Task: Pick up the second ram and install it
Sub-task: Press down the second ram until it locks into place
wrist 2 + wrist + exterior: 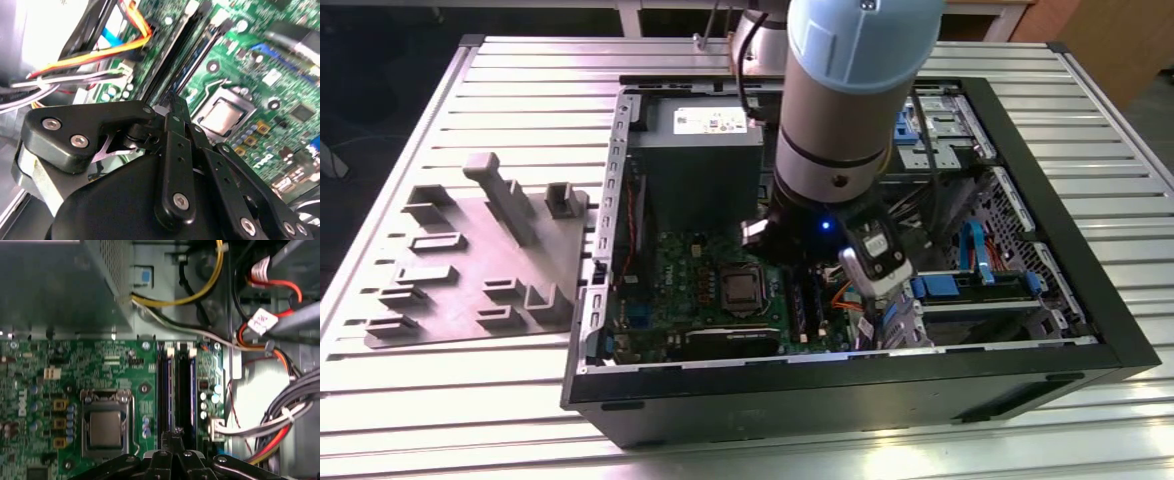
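My gripper (174,432) is down inside the open computer case (854,390), over the green motherboard (100,360). Its black fingers (172,112) are shut, tips together, with no gap between them. The tips sit right above the middle of two long black memory slots (185,390). The second ram (170,385) shows as a thin dark blue-green edge running along the slot nearer the processor socket (106,427), and it appears in the second wrist view as the same stick (199,56). I cannot tell whether the fingertips touch it.
Orange, red, yellow and grey cables (270,425) hang close beside the slots on the side away from the socket. The grey power supply (698,165) stands behind the board. A grey fixture plate (480,260) lies on the slatted table at the exterior view's left.
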You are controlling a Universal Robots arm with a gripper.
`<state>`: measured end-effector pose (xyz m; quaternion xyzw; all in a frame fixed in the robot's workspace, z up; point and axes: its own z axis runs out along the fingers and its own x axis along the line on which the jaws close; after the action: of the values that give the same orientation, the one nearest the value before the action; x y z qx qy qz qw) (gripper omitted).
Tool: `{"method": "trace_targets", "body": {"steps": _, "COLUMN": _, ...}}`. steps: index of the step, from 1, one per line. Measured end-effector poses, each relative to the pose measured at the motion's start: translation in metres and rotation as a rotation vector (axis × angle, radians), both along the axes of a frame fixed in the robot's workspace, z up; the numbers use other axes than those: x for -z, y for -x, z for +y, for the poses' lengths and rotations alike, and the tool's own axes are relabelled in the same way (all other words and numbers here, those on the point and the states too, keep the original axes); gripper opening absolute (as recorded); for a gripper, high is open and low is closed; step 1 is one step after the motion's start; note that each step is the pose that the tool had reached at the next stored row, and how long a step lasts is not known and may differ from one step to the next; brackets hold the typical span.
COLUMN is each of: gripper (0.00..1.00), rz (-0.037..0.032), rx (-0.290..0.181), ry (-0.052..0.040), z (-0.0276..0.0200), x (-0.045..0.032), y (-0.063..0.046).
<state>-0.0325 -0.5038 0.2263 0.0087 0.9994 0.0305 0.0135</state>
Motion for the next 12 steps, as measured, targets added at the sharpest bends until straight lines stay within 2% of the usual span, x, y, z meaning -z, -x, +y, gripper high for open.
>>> {"method": "trace_targets", "body": {"steps": 3, "gripper": 0.10, "rz": 0.0000, "rx": 0.000, "ry": 0.0001, "z": -0.0070, "x": 0.0000, "y": 0.0000}}
{"method": "trace_targets", "body": {"steps": 12, "gripper": 0.10, "rz": 0.0000, "rx": 0.000, "ry": 0.0000, "z": -0.0079, "x": 0.0028, "y": 0.0000}}
